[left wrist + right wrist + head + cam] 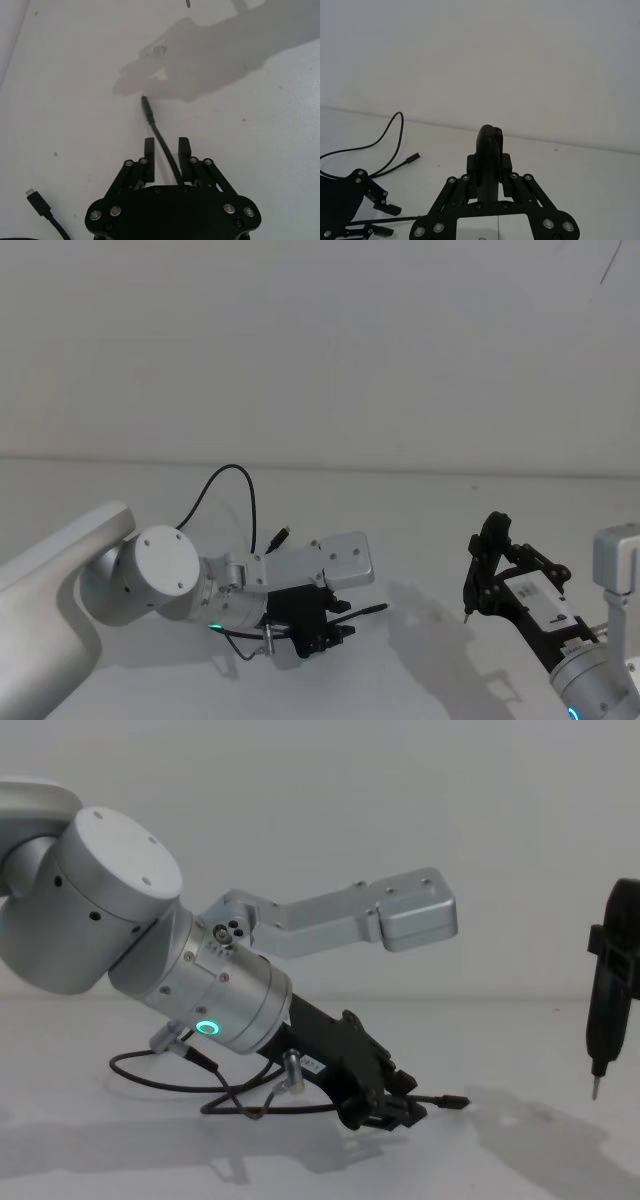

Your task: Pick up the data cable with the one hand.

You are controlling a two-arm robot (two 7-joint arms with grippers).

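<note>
The data cable (235,473) is a thin black cord looping over the white table. One plug (283,535) lies free behind the left arm. The other plug end (146,105) juts out forward from between the fingers (184,148) of my left gripper (166,146), which is low over the table and open, the cord running through the gap close to one finger. From the side, that plug (455,1100) pokes out past the left gripper (398,1106). At the right, my right gripper (490,580) hangs above the table, shut on a black pen-shaped tool (489,142).
A short black wire with a silver barrel connector (291,1070) hangs under the left wrist. The tool's pointed tip (596,1092) hangs above the table at the right. Bare white table (420,540) lies between the arms, and a pale wall stands behind.
</note>
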